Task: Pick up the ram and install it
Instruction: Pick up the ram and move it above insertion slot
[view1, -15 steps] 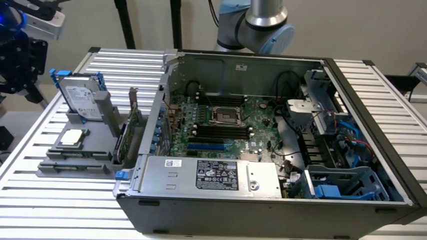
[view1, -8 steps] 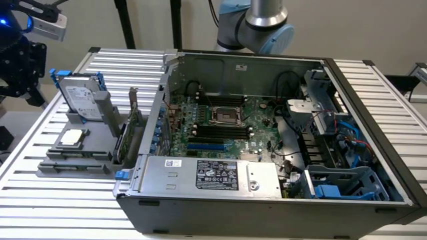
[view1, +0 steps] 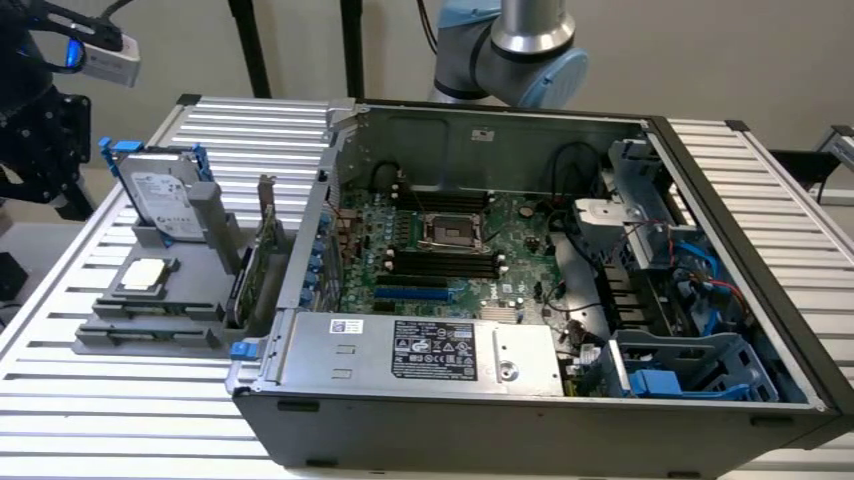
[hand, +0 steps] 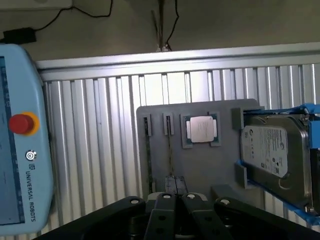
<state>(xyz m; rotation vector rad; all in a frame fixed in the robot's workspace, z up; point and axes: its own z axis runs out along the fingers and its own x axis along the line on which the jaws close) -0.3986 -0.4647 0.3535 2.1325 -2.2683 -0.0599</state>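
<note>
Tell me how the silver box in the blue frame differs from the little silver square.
The hard drive stands upright in a blue frame; the chip lies flat. The hard drive is big and oblong; the chip small and square. Both are silvery.

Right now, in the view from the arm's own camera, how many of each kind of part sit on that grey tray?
Hard drive: 1
Processor chip: 1
Thin sticks on edge in slots: 2, the ram and a darker one
Total: 4
</note>
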